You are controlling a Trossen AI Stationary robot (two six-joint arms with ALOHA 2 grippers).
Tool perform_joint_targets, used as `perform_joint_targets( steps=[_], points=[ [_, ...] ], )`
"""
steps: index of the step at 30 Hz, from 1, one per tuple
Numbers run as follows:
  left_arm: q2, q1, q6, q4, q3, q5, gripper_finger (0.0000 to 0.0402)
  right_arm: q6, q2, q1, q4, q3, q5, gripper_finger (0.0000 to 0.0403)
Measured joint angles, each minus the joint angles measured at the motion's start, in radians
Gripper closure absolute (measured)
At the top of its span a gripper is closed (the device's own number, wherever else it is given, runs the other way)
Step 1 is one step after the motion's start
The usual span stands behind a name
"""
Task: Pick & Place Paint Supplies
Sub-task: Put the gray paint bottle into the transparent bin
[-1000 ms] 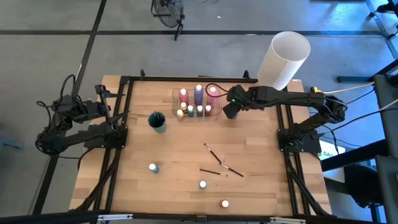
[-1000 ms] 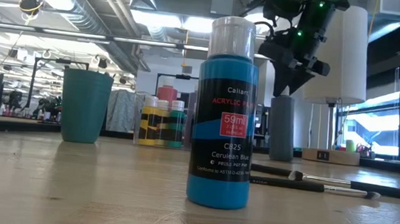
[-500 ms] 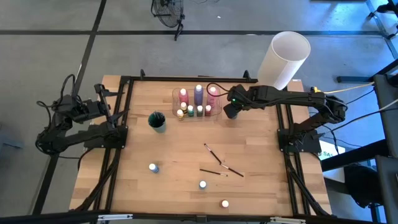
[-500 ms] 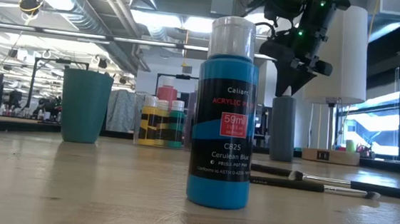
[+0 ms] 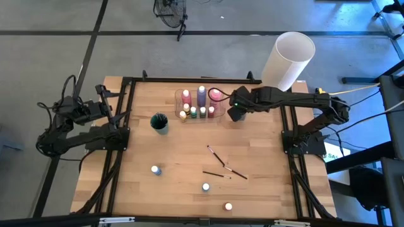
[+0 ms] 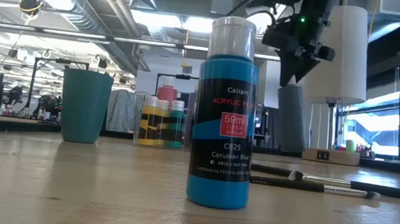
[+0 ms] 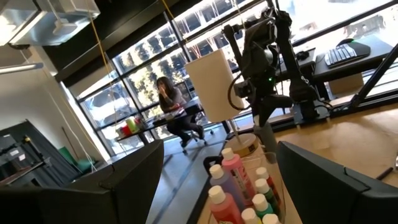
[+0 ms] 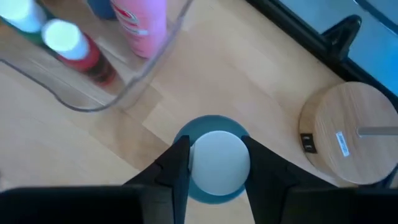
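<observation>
My right gripper (image 5: 235,113) is beside the right end of the clear tray (image 5: 201,104), shut on a grey paint bottle (image 6: 290,119) with a white cap (image 8: 216,163). The tray holds pink and purple tall bottles and several tiny white-capped ones (image 7: 239,190). Thin paintbrushes (image 5: 222,165) lie flat on the table's middle. Three small bottles stand on their bases nearer the near edge (image 5: 155,169) (image 5: 206,186) (image 5: 228,206); a blue one (image 6: 225,114) fills the low view. My left gripper (image 5: 111,117) waits open at the table's left edge. My right gripper pinches the grey bottle's white cap (image 8: 205,146) between its two fingers (image 8: 177,165), one on each side. The fingers come from above, pointing down. The bottle hangs upright below them, its base (image 6: 288,149) a little off the table.
A teal cup (image 5: 160,122) stands left of the tray. The big white cylindrical lamp (image 5: 288,58) leans over the far right corner on its round wooden base (image 8: 348,134), close behind my right gripper. Bare wood lies between the tray and the brushes.
My right gripper has risen a little, and the grey bottle has come up with it, from standing on the table to hanging just off it, still upright.
</observation>
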Motion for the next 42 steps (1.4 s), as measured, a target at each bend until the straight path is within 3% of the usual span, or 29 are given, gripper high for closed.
perform_joint_targets(
  steps=[8, 16, 24, 42],
  points=[
    [0.000, 0.000, -0.006, 0.000, 0.000, 0.000, 0.0093, -0.012, -0.002, 0.011, -0.004, 0.070, 0.038, 0.0283],
    [0.000, 0.000, -0.006, -0.001, 0.000, 0.000, 0.0093, -0.022, -0.003, 0.023, -0.113, 0.252, 0.133, 0.0283],
    [0.000, 0.000, -0.007, -0.002, 0.000, 0.000, 0.0093, -0.071, -0.005, 0.052, -0.146, 0.396, 0.158, 0.0283],
    [0.000, 0.000, -0.012, -0.002, 0.000, 0.000, 0.0093, -0.131, 0.053, 0.137, -0.044, 0.411, 0.121, 0.0283]
  ],
)
